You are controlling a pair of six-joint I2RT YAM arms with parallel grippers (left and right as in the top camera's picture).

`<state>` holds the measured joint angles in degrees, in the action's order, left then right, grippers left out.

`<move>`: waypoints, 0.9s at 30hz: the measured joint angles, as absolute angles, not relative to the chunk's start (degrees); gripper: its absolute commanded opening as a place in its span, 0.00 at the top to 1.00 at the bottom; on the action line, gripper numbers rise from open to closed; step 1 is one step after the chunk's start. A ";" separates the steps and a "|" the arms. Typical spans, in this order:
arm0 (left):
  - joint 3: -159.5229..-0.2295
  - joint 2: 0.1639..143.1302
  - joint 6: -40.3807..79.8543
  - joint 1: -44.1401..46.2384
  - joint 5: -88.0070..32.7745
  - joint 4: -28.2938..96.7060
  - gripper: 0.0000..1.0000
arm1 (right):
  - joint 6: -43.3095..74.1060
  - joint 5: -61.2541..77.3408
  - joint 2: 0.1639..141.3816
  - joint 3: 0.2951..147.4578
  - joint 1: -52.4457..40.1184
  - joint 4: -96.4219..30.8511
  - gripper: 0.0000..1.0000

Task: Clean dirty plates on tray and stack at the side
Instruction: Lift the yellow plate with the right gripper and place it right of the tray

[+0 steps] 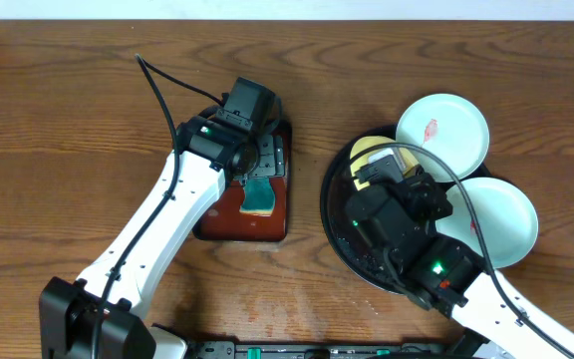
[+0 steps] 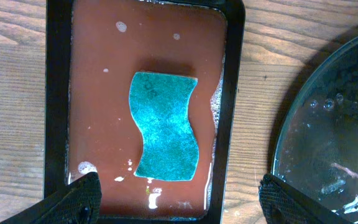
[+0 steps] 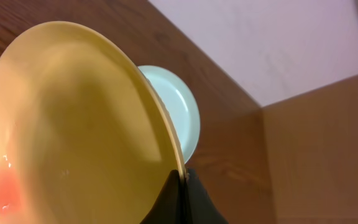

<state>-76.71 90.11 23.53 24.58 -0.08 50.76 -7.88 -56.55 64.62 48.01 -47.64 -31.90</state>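
Note:
My right gripper [image 3: 180, 186] is shut on the rim of the pale yellow plate [image 3: 67, 124], which is tilted over the black tray [image 1: 339, 239] and has a red smear at its lower left. The yellow plate shows partly behind the arm in the overhead view [image 1: 372, 152]. A pale blue plate with a red smear [image 1: 444, 132] lies at the tray's far right edge; it also shows in the right wrist view [image 3: 182, 118]. Another pale plate [image 1: 501, 219] lies at the tray's right. My left gripper [image 2: 179, 199] is open above a teal sponge [image 2: 165, 127].
The sponge lies in a reddish-brown rectangular tray [image 2: 98, 93] holding soapy water, left of the black tray [image 2: 328, 124]. The wooden table [image 1: 68, 110] stretches to the left and back. A pale wall runs along the far edge.

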 measured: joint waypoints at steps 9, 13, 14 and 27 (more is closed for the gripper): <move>-76.71 90.11 23.53 24.58 -0.08 50.76 0.18 | -11.70 -61.36 64.64 48.01 -51.88 -31.40 0.99; -76.71 90.11 23.53 24.58 -0.08 50.76 0.18 | -12.23 -61.76 64.64 48.01 -52.10 -31.09 0.99; -76.71 90.11 23.53 24.58 -0.08 50.76 0.18 | -12.40 -61.82 64.64 48.01 -52.10 -30.76 0.99; -76.71 90.11 23.53 24.58 -0.08 50.76 0.18 | -12.60 -62.65 64.64 48.01 -52.10 -29.41 0.99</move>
<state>-76.71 90.11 23.53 24.58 -0.08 50.76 -12.60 -62.65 64.64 48.01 -52.10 -29.41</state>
